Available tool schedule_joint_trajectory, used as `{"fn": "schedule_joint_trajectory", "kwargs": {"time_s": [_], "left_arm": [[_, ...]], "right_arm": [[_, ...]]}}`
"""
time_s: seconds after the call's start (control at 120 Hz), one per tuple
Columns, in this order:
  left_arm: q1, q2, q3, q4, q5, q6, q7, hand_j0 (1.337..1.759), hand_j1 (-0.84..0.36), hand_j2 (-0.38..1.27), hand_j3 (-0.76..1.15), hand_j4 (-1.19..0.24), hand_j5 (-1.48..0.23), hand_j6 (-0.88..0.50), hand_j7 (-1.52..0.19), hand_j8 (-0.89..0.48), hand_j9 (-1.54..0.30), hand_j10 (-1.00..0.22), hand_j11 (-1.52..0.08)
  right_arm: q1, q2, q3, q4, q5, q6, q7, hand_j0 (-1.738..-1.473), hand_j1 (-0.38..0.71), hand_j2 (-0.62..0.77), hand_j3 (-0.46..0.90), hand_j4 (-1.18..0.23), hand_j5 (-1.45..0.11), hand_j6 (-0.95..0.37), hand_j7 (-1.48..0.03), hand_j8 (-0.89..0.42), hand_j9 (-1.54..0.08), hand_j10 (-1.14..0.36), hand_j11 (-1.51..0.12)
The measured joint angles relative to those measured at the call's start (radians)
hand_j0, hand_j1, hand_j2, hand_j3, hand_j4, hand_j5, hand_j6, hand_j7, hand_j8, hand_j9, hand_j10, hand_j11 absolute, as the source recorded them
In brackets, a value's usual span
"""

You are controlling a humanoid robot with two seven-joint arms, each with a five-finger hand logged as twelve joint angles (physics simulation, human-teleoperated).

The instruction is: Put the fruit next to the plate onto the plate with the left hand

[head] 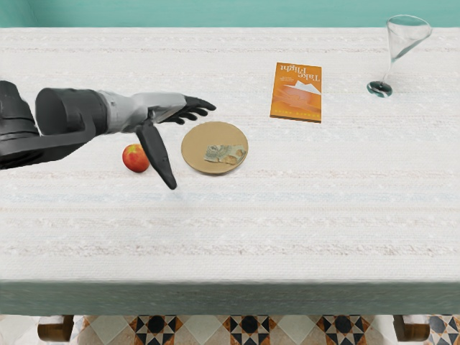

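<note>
Apple (pixel 135 157) beside plate (pixel 198 140) on tabletop (pixel 287 208).
Left hand (pixel 167 115) hangs over them, fingers spread and empty, thumb pointing down between apple and plate.

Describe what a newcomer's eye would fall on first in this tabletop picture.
The grey left hand, coming in from the left edge, draws the eye first, fingers spread and thumb pointing down beside a red apple. Just right of the apple lies a tan plate with a crumpled scrap on it. Farther back, an orange book and a clear glass near the far right corner stand out on the white table.
</note>
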Motion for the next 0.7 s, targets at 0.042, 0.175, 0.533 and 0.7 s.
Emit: {"fn": "schedule_joint_trajectory", "kwargs": {"time_s": [0.042, 0.175, 0.533, 0.7], "left_arm": [[0.005, -0.005, 0.024, -0.001, 0.083, 0.035, 0.0, 1.658, 0.25, 0.02, 0.0, -0.09, -0.11, -0.09, -0.11, -0.09, -0.11, -0.09, -0.11], [0.042, -0.005, 0.06, -0.001, 0.188, 0.067, 0.0, 1.658, 0.28, 0.01, 0.0, -0.06, -0.08, -0.06, -0.08, -0.06, -0.08, -0.06, -0.08], [0.204, -0.029, 0.074, 0.04, 0.445, 0.229, 0.0, 1.658, 0.23, 0.02, 0.0, -0.1, -0.13, -0.1, -0.13, -0.1, -0.13, -0.1, -0.13], [0.222, -0.036, 0.071, 0.109, 0.451, 0.247, 0.0, 1.658, 0.24, 0.02, 0.0, -0.09, -0.12, -0.1, -0.12, -0.1, -0.12, -0.09, -0.12]], "right_arm": [[0.0, 0.0, 0.0, 0.0, 0.0, 0.0, 0.0, -1.658, -0.35, 0.0, 0.0, 0.0, 0.0, 0.0, 0.0, 0.0, 0.0, 0.0, 0.0], [0.0, 0.0, 0.001, -0.001, 0.0, 0.0, 0.0, -1.658, -0.35, 0.0, 0.0, 0.0, 0.0, 0.0, 0.0, 0.0, 0.0, 0.0, 0.0], [0.003, 0.0, 0.0, -0.003, 0.0, -0.001, 0.001, -1.658, -0.35, 0.0, 0.0, 0.0, 0.0, 0.0, 0.0, 0.0, 0.0, 0.0, 0.0], [0.003, 0.0, 0.0, -0.003, 0.0, -0.002, 0.004, -1.658, -0.35, 0.0, 0.0, 0.0, 0.0, 0.0, 0.0, 0.0, 0.0, 0.0, 0.0]]}}
